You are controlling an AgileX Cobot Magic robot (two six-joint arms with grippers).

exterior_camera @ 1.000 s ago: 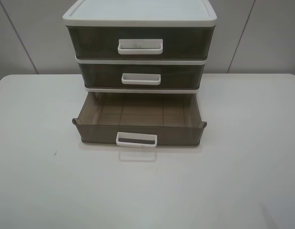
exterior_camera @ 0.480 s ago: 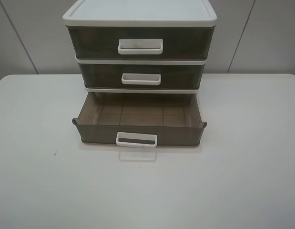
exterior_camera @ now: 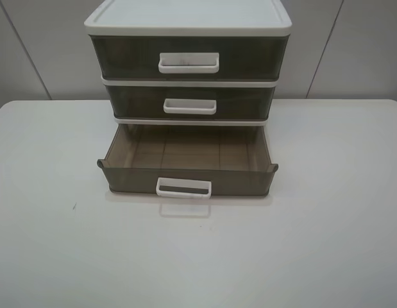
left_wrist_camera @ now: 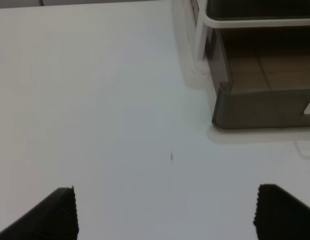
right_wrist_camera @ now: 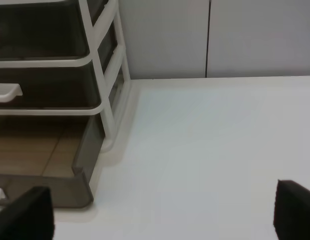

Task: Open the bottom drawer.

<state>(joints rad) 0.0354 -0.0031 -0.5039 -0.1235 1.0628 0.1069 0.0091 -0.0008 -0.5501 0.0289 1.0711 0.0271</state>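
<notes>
Bottom drawer (exterior_camera: 187, 168) sits pulled well out of the white-framed chest (exterior_camera: 188, 19), at approx. centre of the surface (exterior_camera: 326, 244) in ext. high view; tray interior exposed, appears empty. Upper two drawers (exterior_camera: 188, 80) flush in frame.

Orientation: drawer front w/ white loop handle (exterior_camera: 183, 187) points toward 6 o'clock. Long axis of front runs 9–3; slide axis runs 12–6.

Left hand (left_wrist_camera: 167, 212): spread wide, nothing btwn fingers, clear of drawer. Drawer's front corner lies fwd of it, toward approx. 1 o'clock. Right hand (right_wrist_camera: 165, 215): also wide open, empty; drawer's other front corner to its left.

Neither hand visible in ext. high view, so both sit in front of the chest. Which arm is nearer the handle: can't tell, roughly symmetric.

Judgement: task looks essentially done; any further pull would go straight along 6.
</notes>
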